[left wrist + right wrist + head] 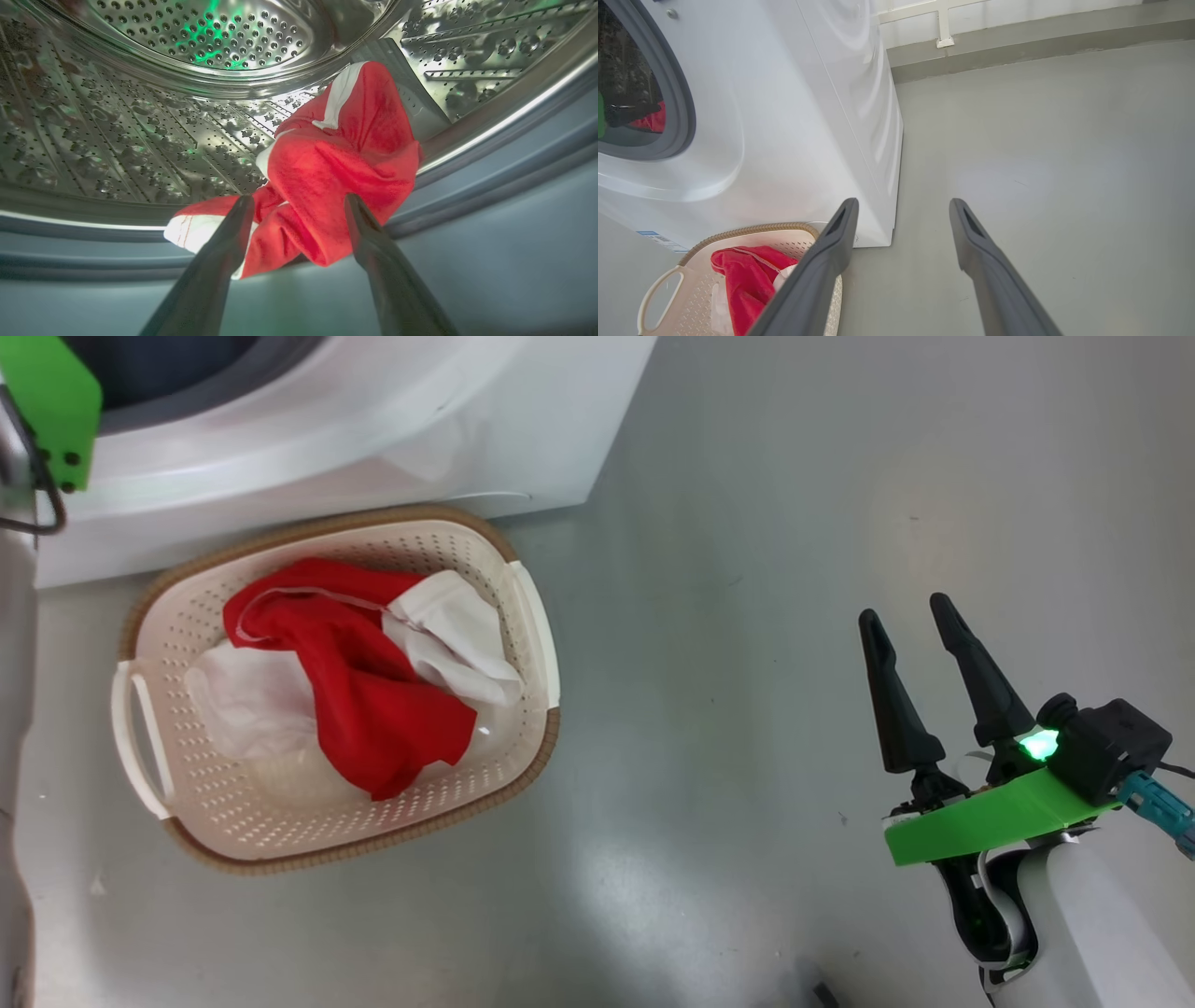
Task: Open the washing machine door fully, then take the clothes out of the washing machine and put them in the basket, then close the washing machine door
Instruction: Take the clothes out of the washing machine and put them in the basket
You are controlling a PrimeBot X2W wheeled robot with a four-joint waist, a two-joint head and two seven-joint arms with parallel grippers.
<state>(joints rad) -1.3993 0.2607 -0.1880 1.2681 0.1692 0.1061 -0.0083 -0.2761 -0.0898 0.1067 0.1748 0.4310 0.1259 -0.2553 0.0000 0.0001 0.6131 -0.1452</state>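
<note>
The washing machine [373, 420] stands at the upper left, its door out of view. Inside the steel drum [140, 140] a red garment with white trim [345, 154] lies bunched at the front lip, spilling onto the grey gasket [514, 186]. My left gripper [299, 200] is open, one finger on each side of the garment's lower folds. The cream basket [215, 803] sits on the floor before the machine and holds red and white clothes [364, 700]. My right gripper [904, 609] hangs open and empty over bare floor, well right of the basket.
In the right wrist view the washing machine [794, 116] fills the left, with the basket [752, 229] at its foot. A wall base with a white bracket [943, 42] runs along the far side. Grey floor [1041, 186] spreads to the right.
</note>
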